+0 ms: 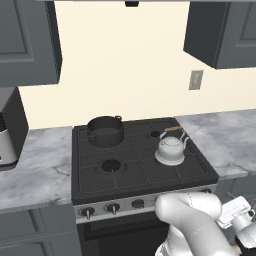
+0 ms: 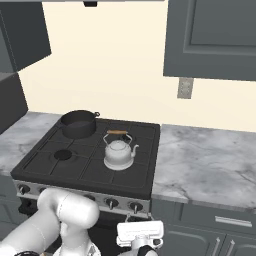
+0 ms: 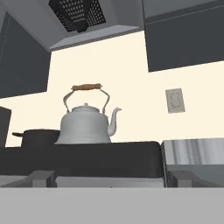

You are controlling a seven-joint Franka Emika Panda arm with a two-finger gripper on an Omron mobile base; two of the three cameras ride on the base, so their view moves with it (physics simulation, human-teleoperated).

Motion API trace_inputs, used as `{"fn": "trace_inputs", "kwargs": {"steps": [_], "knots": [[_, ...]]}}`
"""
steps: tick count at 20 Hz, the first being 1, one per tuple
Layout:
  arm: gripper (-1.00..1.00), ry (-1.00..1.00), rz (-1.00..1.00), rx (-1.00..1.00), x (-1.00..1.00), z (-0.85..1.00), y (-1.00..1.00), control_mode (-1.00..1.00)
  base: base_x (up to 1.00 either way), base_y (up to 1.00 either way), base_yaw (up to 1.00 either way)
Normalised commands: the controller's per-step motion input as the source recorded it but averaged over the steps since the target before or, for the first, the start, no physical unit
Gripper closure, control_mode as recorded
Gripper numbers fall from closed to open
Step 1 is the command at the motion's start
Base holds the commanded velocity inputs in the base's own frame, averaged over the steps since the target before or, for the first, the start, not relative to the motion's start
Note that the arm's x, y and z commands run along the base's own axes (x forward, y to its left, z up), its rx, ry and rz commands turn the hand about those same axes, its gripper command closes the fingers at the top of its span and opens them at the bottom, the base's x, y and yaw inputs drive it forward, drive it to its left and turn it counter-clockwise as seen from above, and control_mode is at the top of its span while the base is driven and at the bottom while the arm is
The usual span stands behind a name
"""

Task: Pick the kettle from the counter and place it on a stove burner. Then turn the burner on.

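The white-silver kettle (image 1: 170, 149) (image 2: 119, 152) (image 3: 86, 124) stands upright on the black stove's front right grate, wooden handle arched over it, hiding the stove burner beneath. The front left burner (image 1: 110, 166) (image 2: 62, 155) lies bare. My gripper (image 2: 139, 222) (image 3: 111, 178) hangs low in front of the stove, just under the right-hand knobs (image 2: 134, 205), looking up over the stove's front edge at the kettle. Its fingertips (image 3: 42, 177) stand far apart with nothing between them, so it is open. Marble counter (image 1: 30, 167) (image 2: 205, 155) flanks the stove.
A dark grey pot (image 1: 105, 131) (image 2: 78, 123) (image 3: 39, 136) sits on the back left burner. More knobs (image 1: 113, 207) line the stove front. Dark wall cabinets (image 2: 210, 37) and a range hood (image 3: 78, 17) hang above. A wall outlet (image 1: 196, 80) is on the cream wall.
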Motion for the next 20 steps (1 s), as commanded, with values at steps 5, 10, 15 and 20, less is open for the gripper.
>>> {"fn": "trace_inputs", "kwargs": {"steps": [5,10,15,20], "knots": [[-1.00,0.02,0.00,0.00,0.25,-0.23,0.00,-1.00,0.00,0.00,0.00],[-1.00,0.01,0.00,0.00,0.22,-0.24,0.00,-1.00,0.00,0.00,0.00],[-1.00,0.00,0.00,0.00,0.16,-0.19,0.00,-1.00,0.00,0.00,0.00],[-1.00,0.00,0.00,0.00,0.10,-0.11,0.00,-1.00,0.00,0.00,0.00]]}}
